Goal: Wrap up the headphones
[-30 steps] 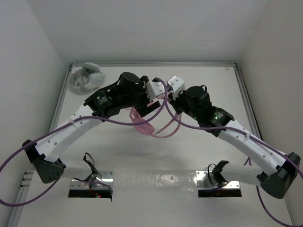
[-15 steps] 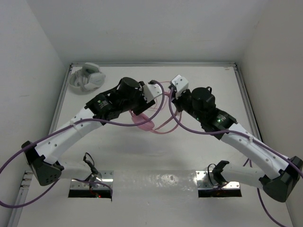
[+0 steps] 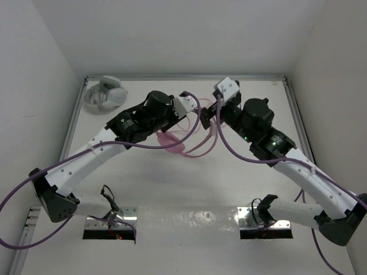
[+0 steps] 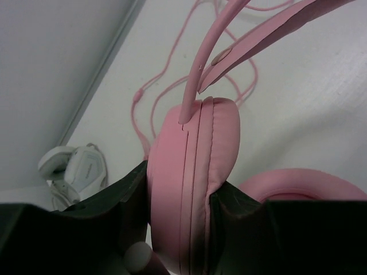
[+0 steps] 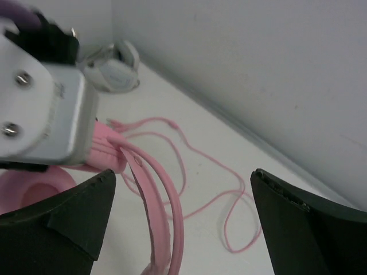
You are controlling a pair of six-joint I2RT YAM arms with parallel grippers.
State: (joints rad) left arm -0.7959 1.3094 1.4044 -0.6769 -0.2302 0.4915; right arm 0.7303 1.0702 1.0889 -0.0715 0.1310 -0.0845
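Observation:
The pink headphones hang low over the middle of the table. In the left wrist view my left gripper is shut on one padded earcup, a black finger pressed into each side. The headband arches away above it, and the second earcup shows lower right. My right gripper stands wide open above the headband, touching nothing. The thin pink cable lies in loose loops on the table beyond, toward the back wall.
Grey-white headphones sit in the back left corner by the wall. A metal rail runs along the table's back edge. In the right wrist view the left arm's grey wrist housing fills the upper left, close to my right fingers.
My left gripper has shut on the earcup. My right gripper has opened wide, let go of the headphones, and moved straight up.

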